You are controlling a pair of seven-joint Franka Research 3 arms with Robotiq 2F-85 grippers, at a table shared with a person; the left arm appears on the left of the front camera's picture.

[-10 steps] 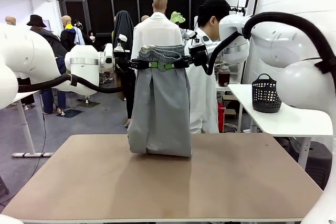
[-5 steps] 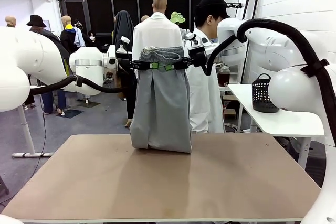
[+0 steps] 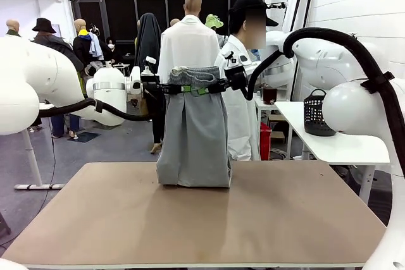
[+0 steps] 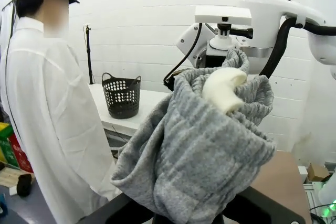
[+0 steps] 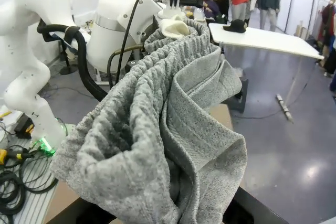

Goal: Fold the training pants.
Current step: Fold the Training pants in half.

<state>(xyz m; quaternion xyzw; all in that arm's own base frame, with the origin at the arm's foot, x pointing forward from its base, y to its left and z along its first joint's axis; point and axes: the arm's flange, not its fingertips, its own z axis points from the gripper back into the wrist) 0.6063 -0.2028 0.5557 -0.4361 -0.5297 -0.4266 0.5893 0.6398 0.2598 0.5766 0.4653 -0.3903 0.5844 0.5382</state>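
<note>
Pants [image 3: 193,131] hang upright above surface [image 3: 196,219], hems apparently touching it. Left gripper [image 3: 184,89] and right gripper [image 3: 203,90]: jaws clamped tight on waistband, side by side.

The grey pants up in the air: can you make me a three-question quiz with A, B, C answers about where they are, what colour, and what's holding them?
1. Where do the training pants hang?
A. flat on the table
B. between the two grippers, over the table
C. in the black basket

2. What colour are they?
A. light grey
B. blue
C. red

3. How are the grippers?
A. both open
B. one open
C. both shut on the waistband

Answers: 1 B, the left gripper and right gripper hold them up, hems reaching the table. 2 A, the cloth is plain grey. 3 C, each gripper pinches the waistband.
</note>
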